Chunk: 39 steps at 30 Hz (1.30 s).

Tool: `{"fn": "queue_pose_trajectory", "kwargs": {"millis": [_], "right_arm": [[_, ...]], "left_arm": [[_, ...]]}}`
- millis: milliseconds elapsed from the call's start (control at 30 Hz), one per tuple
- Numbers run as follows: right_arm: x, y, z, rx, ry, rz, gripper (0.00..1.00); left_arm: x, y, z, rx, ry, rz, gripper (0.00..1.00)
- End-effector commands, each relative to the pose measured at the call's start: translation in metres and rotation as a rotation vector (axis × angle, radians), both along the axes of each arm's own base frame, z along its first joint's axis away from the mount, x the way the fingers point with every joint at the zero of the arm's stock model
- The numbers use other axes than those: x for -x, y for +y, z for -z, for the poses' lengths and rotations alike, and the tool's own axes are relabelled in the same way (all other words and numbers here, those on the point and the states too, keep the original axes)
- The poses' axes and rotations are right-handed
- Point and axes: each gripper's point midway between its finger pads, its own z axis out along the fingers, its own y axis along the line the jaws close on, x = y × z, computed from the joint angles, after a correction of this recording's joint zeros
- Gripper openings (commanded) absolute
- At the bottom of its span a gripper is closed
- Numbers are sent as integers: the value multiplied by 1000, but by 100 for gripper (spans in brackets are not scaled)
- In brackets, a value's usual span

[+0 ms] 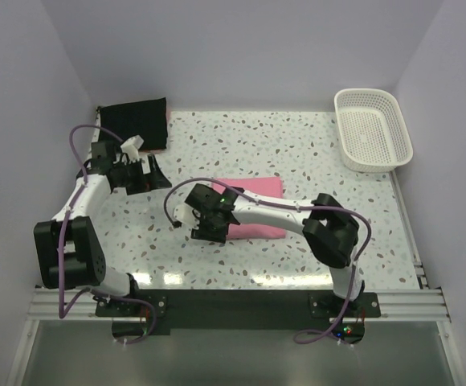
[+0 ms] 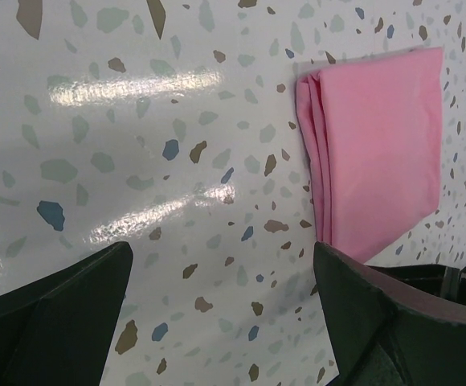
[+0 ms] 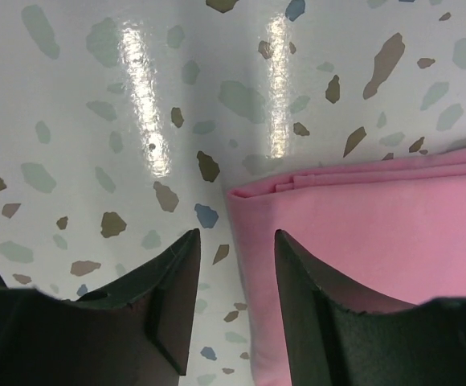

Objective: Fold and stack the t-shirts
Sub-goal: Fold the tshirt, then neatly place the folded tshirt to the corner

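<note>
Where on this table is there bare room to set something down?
Bare: the far strip between black shirt and basket, and the near corner right of the pink shirt. Crowded: the middle-left, where the left tool and right tool hover by that shirt.

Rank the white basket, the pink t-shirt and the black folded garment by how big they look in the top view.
1. white basket, largest.
2 and 3. pink t-shirt and black garment look close; the right arm covers part of the pink one, so I won't rank them.
</note>
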Motion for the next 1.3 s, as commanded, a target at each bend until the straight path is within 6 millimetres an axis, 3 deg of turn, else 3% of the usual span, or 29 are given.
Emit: {"fn": "queue_pose_trajectory", "kwargs": {"millis": [0, 267, 367, 400, 467, 567, 700, 767, 933, 967, 1100, 1267], "right_arm": [[-8, 9, 8, -13, -44, -3, 45], [-10, 6, 52, 43, -35, -6, 45], [-9, 3, 58, 62, -28, -12, 34], [-8, 3, 57, 61, -30, -20, 26], [-13, 1, 50, 58, -52, -16, 18], [-21, 1, 23, 4, -72, -3, 1], [-24, 8, -20, -116, -62, 2, 0], [-25, 10, -39, -176, -61, 4, 0], [-20, 7, -50, -212, -42, 1, 0], [-20, 4, -50, -212, -42, 4, 0], [-23, 0, -56, -227, -42, 26, 0], [-24, 5, -62, -245, -31, 30, 0]], "left_arm": [[0, -3, -3, 23, -15, 10, 100], [3, -3, 0, 14, -15, 12, 100], [7, -4, 2, 22, -6, 17, 100], [11, -5, 4, 30, -2, 15, 100], [14, -9, 6, 49, -4, 23, 100], [20, -24, 6, 143, -21, 59, 100], [29, -44, 8, 323, 8, 31, 100], [20, -50, 3, 355, -40, 31, 100], [8, -67, 7, 473, -22, -30, 100], [10, -71, 15, 516, 44, -66, 100], [9, -97, 17, 560, 75, -70, 100], [12, -126, 32, 554, 178, -101, 100]]}}
